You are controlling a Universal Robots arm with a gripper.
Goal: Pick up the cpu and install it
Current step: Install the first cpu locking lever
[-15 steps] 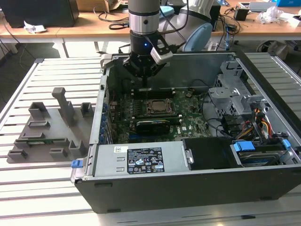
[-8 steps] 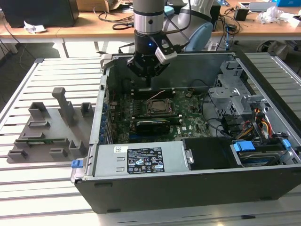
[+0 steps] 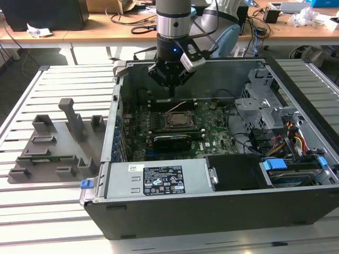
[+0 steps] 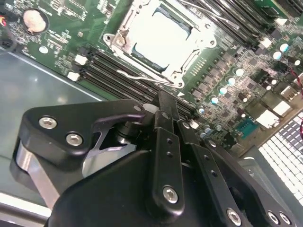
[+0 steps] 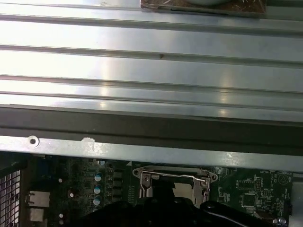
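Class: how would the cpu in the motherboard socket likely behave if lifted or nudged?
The cpu looks flat and metal-topped, so probably stiff. Its shiny top may be slippery. Lying flat inside the socket frame, it seems unlikely to roll or tip.

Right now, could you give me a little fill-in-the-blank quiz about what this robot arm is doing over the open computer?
1. The claw hangs inside the open computer ____.
2. In the second wrist view, the cpu lies in the ____ on the green board.
3. The grey holder tray lies on the exterior view's ____ of the case.

Missing words: case; socket; left
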